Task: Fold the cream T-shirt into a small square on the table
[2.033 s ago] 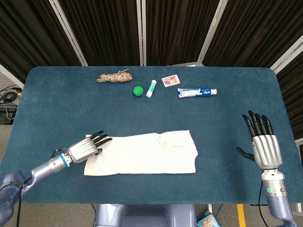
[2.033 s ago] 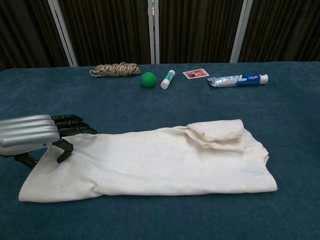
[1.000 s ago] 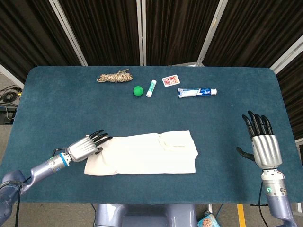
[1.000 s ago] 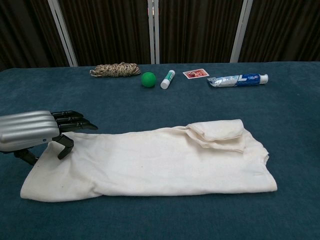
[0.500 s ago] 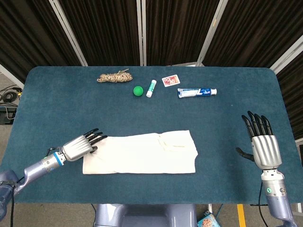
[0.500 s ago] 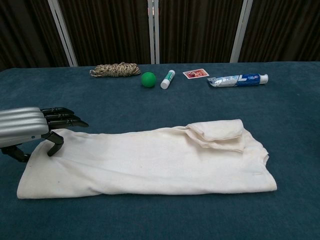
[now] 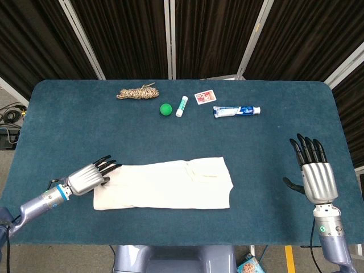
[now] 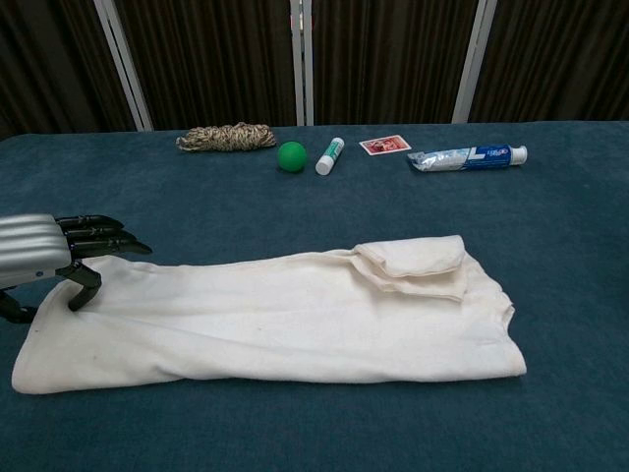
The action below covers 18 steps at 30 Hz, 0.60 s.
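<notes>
A: We are pulling the 9 o'clock end of the cream T-shirt point(image 7: 165, 183) to the left with our left hand, fingers point(image 8: 93, 236) reaching over its edge, thumb hooked at the hem; we cannot tell whether cloth is pinched.

B: The shirt is lying as a long folded strip at the 6 o'clock side of the counter point(image 7: 68, 125). At 12 o'clock we are seeing a rope coil point(image 7: 137, 92), green ball point(image 7: 165, 109), white stick point(image 7: 182, 106), playing card point(image 7: 205, 97) and toothpaste tube point(image 7: 236, 111).

A: At 3 o'clock, well apart from the shirt, we are holding our right hand point(image 7: 314, 175) up, fingers spread, gripping nothing.
</notes>
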Available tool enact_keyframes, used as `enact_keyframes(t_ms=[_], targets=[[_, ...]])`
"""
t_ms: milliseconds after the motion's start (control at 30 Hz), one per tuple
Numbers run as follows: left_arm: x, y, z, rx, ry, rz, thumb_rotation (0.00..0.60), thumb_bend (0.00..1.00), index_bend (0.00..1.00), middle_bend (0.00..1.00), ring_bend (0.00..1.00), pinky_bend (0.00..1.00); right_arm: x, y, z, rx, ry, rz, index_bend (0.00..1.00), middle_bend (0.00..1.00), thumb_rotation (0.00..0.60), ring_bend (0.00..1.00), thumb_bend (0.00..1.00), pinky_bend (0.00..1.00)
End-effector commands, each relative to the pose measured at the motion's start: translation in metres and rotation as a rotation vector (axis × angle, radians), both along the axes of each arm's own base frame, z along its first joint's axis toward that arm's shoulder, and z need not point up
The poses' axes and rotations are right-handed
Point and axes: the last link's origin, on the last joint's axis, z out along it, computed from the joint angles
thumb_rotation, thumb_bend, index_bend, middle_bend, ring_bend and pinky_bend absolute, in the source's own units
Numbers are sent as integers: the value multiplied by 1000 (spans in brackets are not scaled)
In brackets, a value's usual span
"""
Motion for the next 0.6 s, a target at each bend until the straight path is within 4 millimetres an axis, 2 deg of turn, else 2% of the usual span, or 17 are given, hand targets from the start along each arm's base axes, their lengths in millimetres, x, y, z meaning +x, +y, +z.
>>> enact_keyframes(t_ms=[33, 600], targets=[[-9, -2, 9, 13, 16, 17, 600, 753, 862, 0, 0, 0, 0, 0, 0, 0, 1, 0, 27, 0, 600, 0, 0, 0], [-61, -19, 58, 96, 129, 125, 600, 754, 862, 0, 0, 0, 0, 0, -2, 2, 9, 0, 39, 0, 600, 0, 0, 0]])
